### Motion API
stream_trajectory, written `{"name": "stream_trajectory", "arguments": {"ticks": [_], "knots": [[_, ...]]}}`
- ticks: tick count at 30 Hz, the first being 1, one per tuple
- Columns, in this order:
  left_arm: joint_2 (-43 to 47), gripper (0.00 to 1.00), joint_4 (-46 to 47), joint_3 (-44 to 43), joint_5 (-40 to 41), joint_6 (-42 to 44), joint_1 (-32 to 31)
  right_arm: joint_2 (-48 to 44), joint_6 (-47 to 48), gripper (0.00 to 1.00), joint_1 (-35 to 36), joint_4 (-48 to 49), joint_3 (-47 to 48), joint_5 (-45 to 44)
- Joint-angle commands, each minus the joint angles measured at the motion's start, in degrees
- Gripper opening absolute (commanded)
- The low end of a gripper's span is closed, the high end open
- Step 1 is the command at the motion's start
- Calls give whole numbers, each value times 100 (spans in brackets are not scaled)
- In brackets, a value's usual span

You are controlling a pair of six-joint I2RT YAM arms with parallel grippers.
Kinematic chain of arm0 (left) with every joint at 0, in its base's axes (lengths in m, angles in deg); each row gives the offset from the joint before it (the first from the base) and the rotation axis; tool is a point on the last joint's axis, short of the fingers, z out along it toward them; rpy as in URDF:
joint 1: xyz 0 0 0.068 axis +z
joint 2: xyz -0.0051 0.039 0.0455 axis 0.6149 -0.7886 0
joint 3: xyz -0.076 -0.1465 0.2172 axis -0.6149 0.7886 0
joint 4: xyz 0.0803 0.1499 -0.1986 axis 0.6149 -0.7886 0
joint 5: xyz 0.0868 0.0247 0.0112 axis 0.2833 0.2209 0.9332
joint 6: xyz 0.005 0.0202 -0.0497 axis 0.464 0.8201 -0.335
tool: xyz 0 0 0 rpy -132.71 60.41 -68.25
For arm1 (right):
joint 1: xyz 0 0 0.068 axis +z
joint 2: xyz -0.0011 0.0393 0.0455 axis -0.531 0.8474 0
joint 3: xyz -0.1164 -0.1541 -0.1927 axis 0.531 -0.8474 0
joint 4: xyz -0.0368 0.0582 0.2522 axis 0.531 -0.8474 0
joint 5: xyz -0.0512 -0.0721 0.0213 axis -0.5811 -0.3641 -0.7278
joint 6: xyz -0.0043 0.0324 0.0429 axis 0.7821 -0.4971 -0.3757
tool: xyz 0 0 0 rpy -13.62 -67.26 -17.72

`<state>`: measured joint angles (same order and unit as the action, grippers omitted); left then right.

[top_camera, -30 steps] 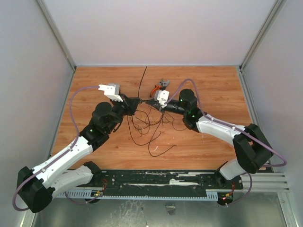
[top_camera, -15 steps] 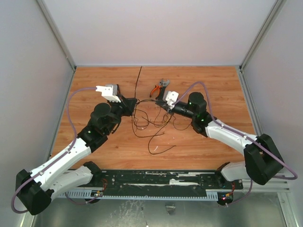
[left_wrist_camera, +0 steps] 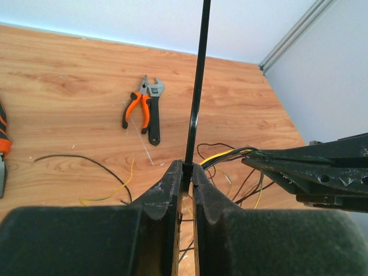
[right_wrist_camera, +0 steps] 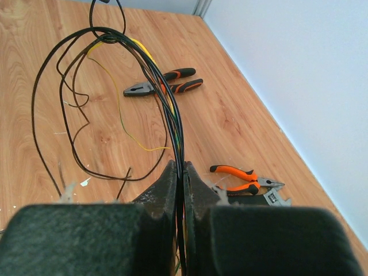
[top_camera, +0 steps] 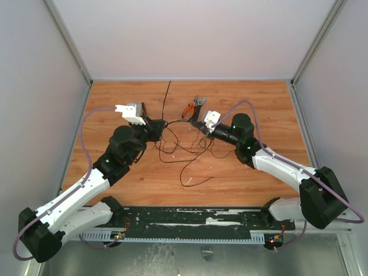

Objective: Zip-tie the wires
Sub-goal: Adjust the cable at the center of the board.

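The zip tie (left_wrist_camera: pixel 197 86) is a thin black strip standing straight up out of my left gripper (left_wrist_camera: pixel 188 165), which is shut on its lower end. From above, the zip tie (top_camera: pixel 166 100) runs toward the back of the table from the left gripper (top_camera: pixel 163 123). My right gripper (right_wrist_camera: pixel 180 165) is shut on a bunch of the wires (right_wrist_camera: pixel 167 98), thin black and yellow strands looping away over the wood. From above, the wires (top_camera: pixel 178 141) hang in loose loops between the two grippers, and the right gripper (top_camera: pixel 197 123) faces the left one. The right gripper's fingers (left_wrist_camera: pixel 310 167) show at the right of the left wrist view.
Orange-handled pliers (top_camera: pixel 188 108) and a small wrench (top_camera: pixel 199 102) lie behind the right gripper. A second pair of pliers (right_wrist_camera: pixel 167 82) lies on the wood near the left arm. A loose wire end (top_camera: pixel 192 181) trails toward the front. Grey walls enclose three sides of the wooden table (top_camera: pixel 259 103).
The right gripper has drawn back to the right with the wires, widening the gap between the grippers. The left gripper has shifted slightly left with the zip tie. Both grips unchanged.
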<state>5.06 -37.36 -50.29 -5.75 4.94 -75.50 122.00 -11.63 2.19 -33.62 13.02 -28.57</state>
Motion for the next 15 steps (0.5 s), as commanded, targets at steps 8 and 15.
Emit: {"name": "stream_trajectory", "arguments": {"ticks": [8,15], "knots": [[126,0,77,-80,126,197,69,-22,-252,0,-76,94,-18,0],[35,0,154,-139,52,201,71,43,-327,26,-77,26,47,477]]}}
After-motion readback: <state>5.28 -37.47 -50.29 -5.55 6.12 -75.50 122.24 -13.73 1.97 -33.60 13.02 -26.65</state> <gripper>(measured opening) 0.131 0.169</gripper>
